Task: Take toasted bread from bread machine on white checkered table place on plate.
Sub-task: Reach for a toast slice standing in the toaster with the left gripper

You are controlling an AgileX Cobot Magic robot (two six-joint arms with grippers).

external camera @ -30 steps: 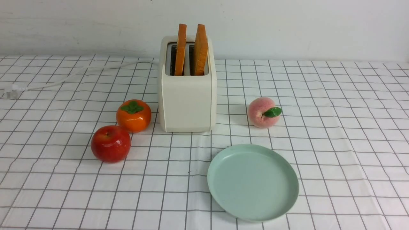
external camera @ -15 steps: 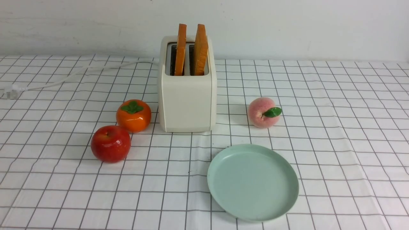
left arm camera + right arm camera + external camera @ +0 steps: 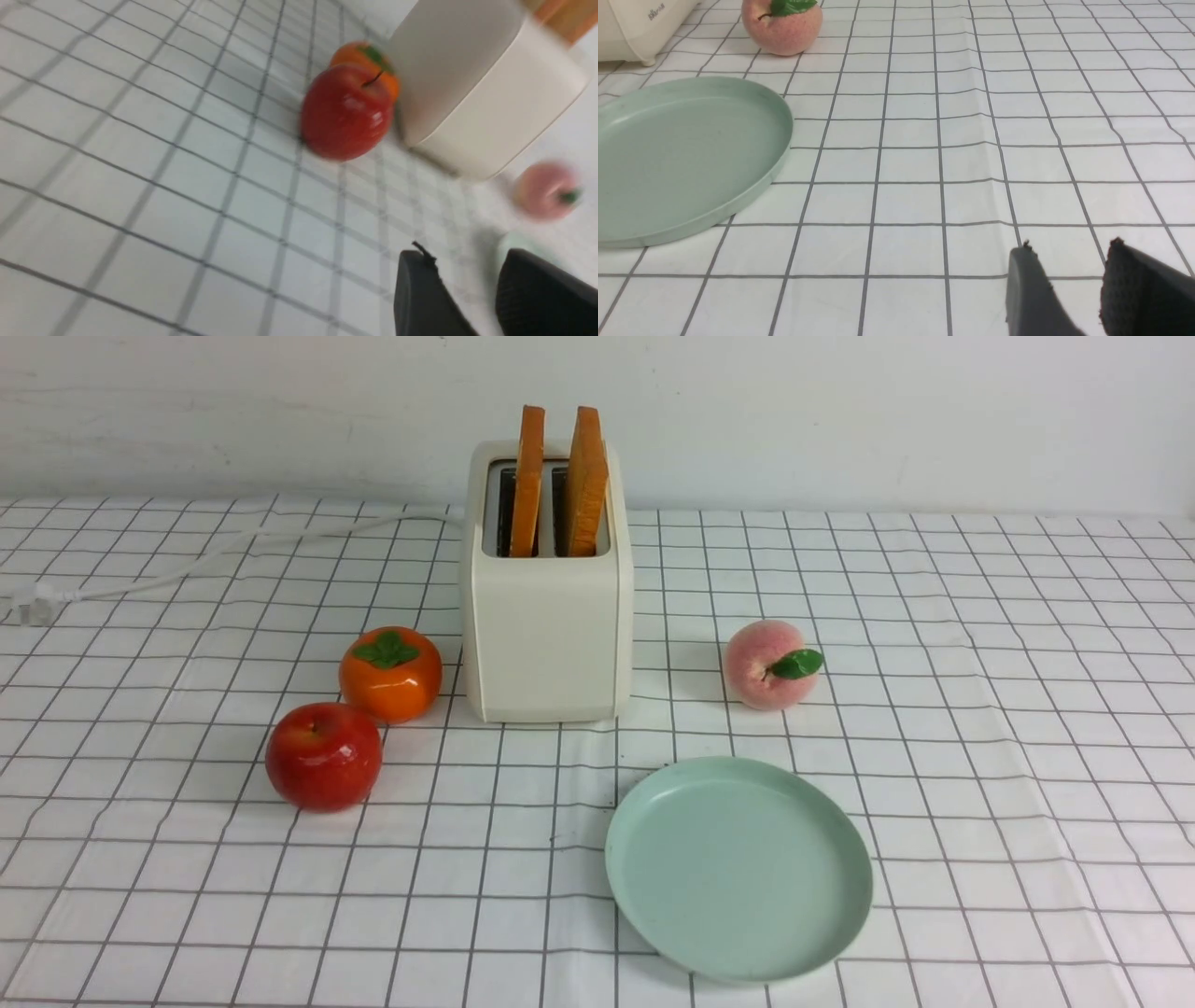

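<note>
Two slices of toasted bread (image 3: pixel 529 476) (image 3: pixel 587 476) stand upright in the slots of the cream-white bread machine (image 3: pixel 548 625) at the back middle of the white checkered table (image 3: pixel 980 756). The pale mint-green plate (image 3: pixel 738 863) lies empty in front of it, to the right. Neither gripper shows in the front view. My left gripper (image 3: pixel 462 266) is open and empty above the cloth, with the bread machine (image 3: pixel 476 88) beyond it. My right gripper (image 3: pixel 1066 252) is open and empty above the cloth, to the right of the plate (image 3: pixel 682 154).
A red apple (image 3: pixel 324 756) and an orange persimmon (image 3: pixel 390 674) sit left of the bread machine. A pink peach (image 3: pixel 767 665) sits to its right. The white cord (image 3: pixel 215 555) runs left to a plug (image 3: pixel 23 604). A white wall stands behind.
Nothing has visibly changed in the front view.
</note>
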